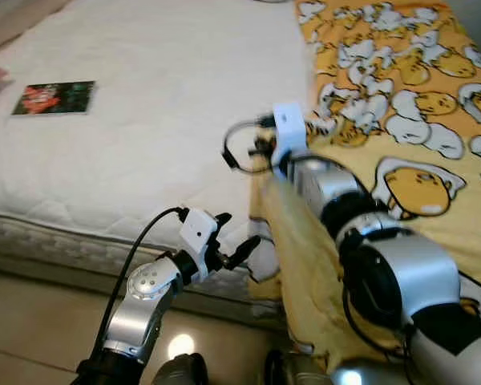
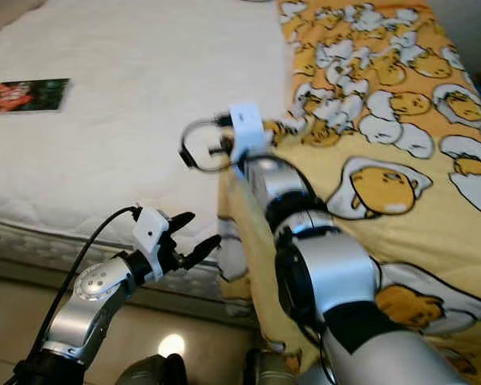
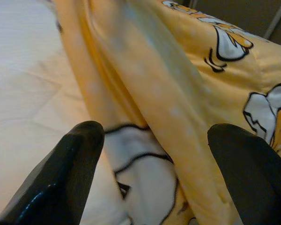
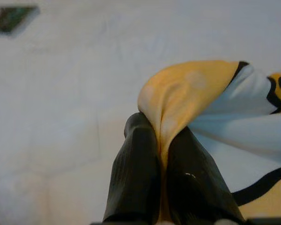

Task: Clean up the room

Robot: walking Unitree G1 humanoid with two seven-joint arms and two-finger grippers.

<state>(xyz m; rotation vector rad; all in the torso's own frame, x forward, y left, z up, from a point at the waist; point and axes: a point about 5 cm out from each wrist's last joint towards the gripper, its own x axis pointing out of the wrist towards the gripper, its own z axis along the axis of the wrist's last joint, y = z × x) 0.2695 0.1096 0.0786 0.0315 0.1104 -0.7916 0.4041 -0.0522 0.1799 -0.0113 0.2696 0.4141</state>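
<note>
The right gripper [image 4: 161,154] has its two black fingers pressed together on a fold of the yellow blanket [image 1: 401,144], the cloth pinched between them and bulging out past the tips in a rounded hump of orange-yellow with white and black print. That arm reaches out over the mattress [image 1: 144,136], its gripper at the blanket's inner edge where the cloth meets the bare white quilting. The left gripper [image 1: 232,241] sits lower, at the near edge of the mattress, with its fingers spread apart; in the left wrist view a hanging fold of the blanket lies between the two tips, though whether either tip touches the cloth cannot be told. The blanket is yellow-orange, covered with cartoon egg figures in white, yellow and black outline; it covers the right part of the mattress and spills over its near edge toward the floor [image 1: 32,321]. Its inner edge is gathered and rumpled beside the right gripper. Far across the mattress from the blanket, near its left side, a small dark rectangular card [image 1: 54,98] with a red picture lies flat.
</note>
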